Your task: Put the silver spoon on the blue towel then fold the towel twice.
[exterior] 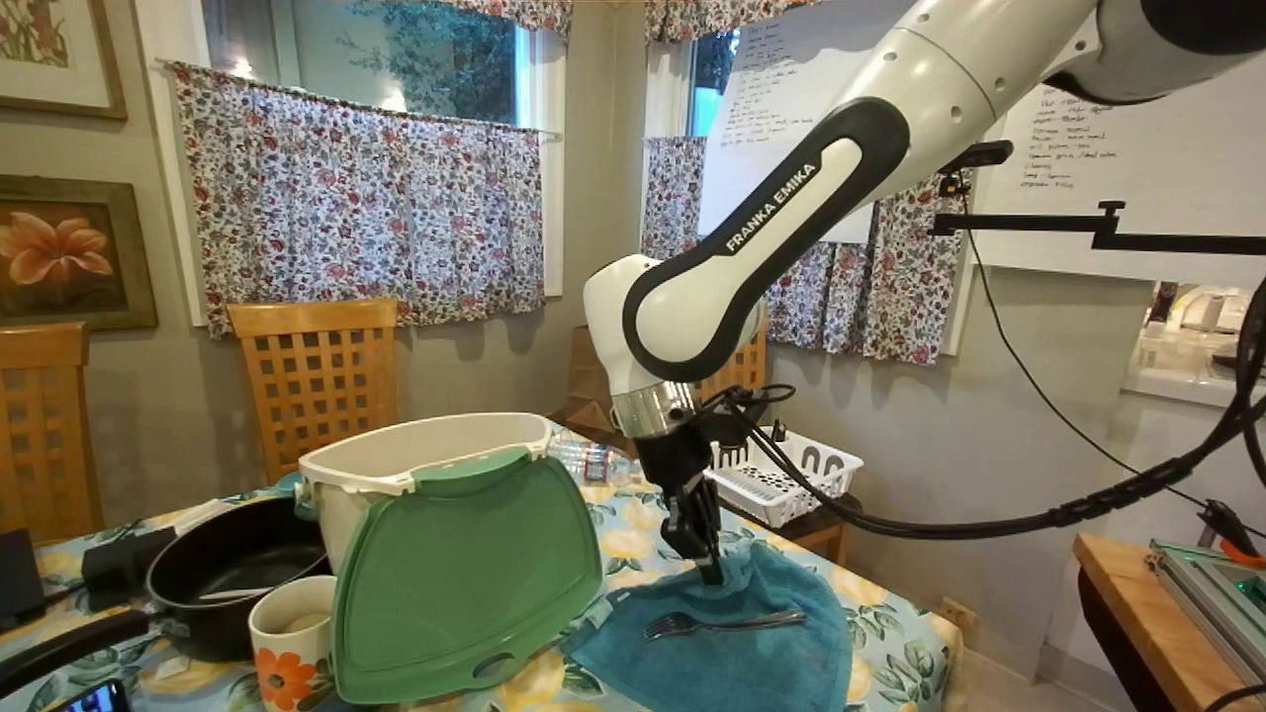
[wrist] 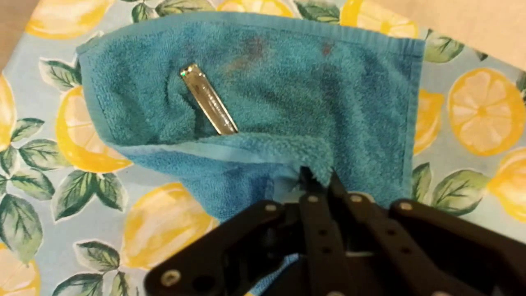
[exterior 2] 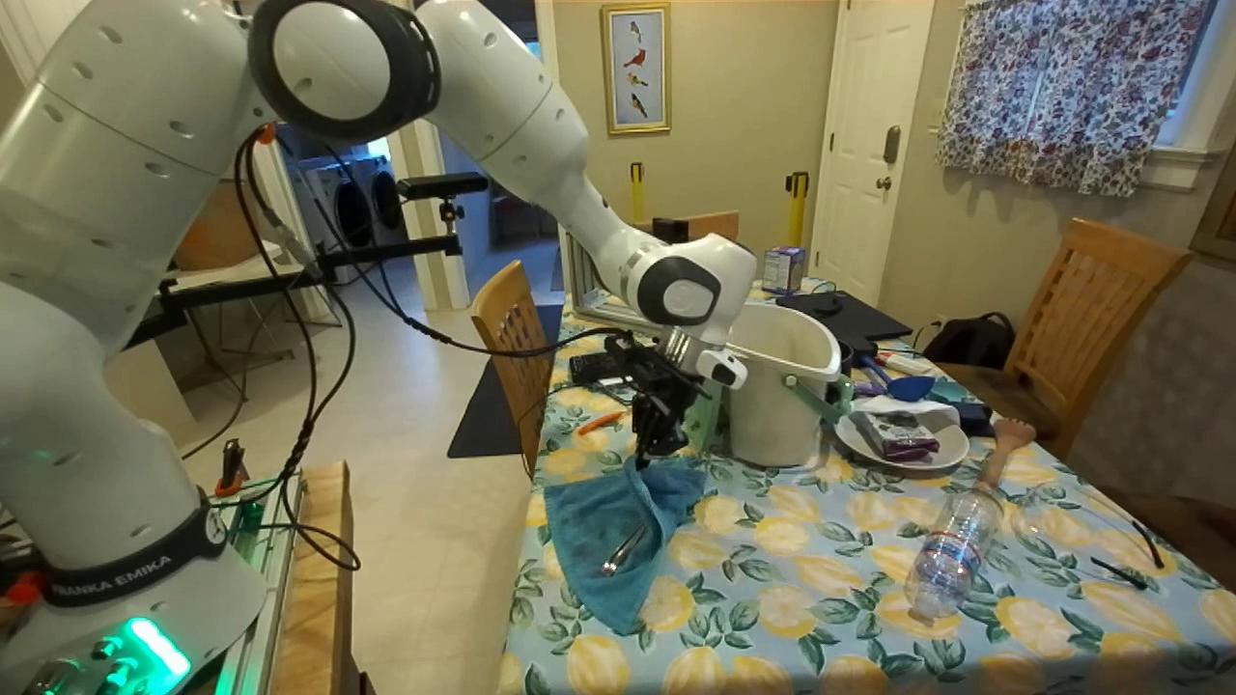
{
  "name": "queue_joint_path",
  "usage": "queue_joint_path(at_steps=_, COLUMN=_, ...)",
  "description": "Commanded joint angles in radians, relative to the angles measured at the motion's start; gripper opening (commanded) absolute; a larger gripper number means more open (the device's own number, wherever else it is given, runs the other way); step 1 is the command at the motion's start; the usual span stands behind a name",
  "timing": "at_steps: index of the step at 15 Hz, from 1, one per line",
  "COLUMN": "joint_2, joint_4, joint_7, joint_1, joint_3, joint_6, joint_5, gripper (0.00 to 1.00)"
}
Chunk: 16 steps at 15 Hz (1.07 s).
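Black and narrow, the gripper (wrist: 318,176) pinches a raised fold of the blue towel (wrist: 287,102). A silver fork (exterior: 727,624) lies on the towel beside that fold; farther out, a green lid (exterior: 475,583) slants beside a white bin (exterior 2: 777,415).

white arm (exterior: 831,188), black cables (exterior: 989,531), screw-studded black end effector (wrist: 319,176)
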Motion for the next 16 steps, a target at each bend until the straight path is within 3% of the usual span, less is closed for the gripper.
queue_joint_path(at_steps=1, joint_2=-0.015, joint_4=-0.02, joint_7=-0.017, joint_1=0.031, joint_3=0.015, joint_6=-0.069, joint_5=-0.03, gripper=0.01)
queue_joint_path(at_steps=11, joint_2=0.019, joint_4=0.004, joint_7=-0.025, joint_1=0.086, joint_3=0.03, joint_6=-0.234, joint_5=-0.067, gripper=0.01)
queue_joint_path(at_steps=16, joint_2=0.027, joint_4=-0.004, joint_7=-0.055, joint_1=0.101, joint_3=0.038, joint_6=-0.211, joint_5=-0.115, gripper=0.01)
